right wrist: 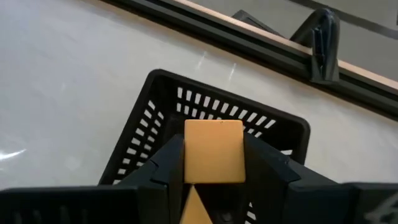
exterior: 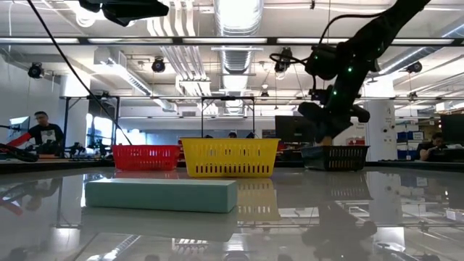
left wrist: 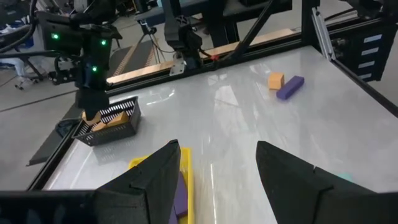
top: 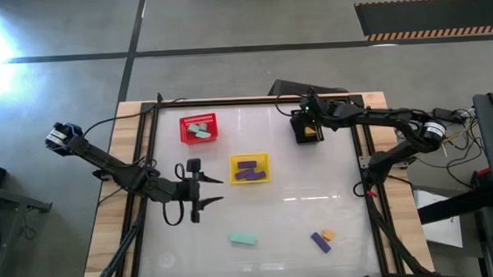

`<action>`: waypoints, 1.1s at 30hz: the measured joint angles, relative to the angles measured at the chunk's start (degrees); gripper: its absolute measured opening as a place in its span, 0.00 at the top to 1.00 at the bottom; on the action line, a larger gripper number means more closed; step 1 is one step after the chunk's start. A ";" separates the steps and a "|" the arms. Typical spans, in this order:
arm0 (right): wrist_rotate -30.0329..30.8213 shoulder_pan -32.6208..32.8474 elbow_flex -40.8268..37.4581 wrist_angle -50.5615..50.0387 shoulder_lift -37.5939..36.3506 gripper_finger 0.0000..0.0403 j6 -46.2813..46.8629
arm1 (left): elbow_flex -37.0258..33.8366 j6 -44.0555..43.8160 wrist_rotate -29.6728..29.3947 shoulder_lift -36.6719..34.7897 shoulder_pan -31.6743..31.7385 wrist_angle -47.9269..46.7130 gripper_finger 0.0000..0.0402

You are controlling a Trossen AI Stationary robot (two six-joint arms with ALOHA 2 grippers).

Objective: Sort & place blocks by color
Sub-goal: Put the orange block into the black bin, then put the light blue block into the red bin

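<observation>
My right gripper (top: 309, 130) hangs over the black basket (right wrist: 283, 127) near the table's far right and is shut on an orange block (right wrist: 214, 151). More orange (left wrist: 115, 122) shows inside that basket. My left gripper (left wrist: 217, 169) is open, high over the table's left middle, just left of the yellow basket (top: 249, 169), which holds purple blocks (top: 248, 173). Teal blocks (top: 200, 130) lie in the red basket (top: 185, 122). A teal bar (top: 243, 238), a purple block (top: 320, 242) and a small orange block (top: 329, 233) lie flat on the near part of the table. My right gripper pinches the orange block between its two fingers (right wrist: 264, 163), by its opposite side faces (right wrist: 237, 155). The fingers come from above, pointing down. The block is lifted clear and sits over the black basket's opening.
The three baskets stand in a loose row across the far half of the table. A black frame rail (top: 372, 192) runs along the table's edges. Bare tabletop lies between the yellow basket and the loose blocks near the front. People sit in the room beyond (exterior: 43, 134).
</observation>
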 joint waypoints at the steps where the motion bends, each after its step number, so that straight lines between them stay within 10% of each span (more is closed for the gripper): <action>1: 0.00 0.00 0.00 0.00 0.04 0.71 0.00 | 0.00 -0.01 -0.01 0.00 0.00 0.01 0.51; 20: -0.49 3.86 1.26 -2.74 -3.72 0.54 -0.07 | -0.27 -3.09 -0.04 0.00 0.00 0.00 0.51; 33: -10.64 27.39 7.00 -6.96 -13.99 0.57 6.70 | -0.63 -7.51 -0.04 0.33 0.00 -0.01 0.51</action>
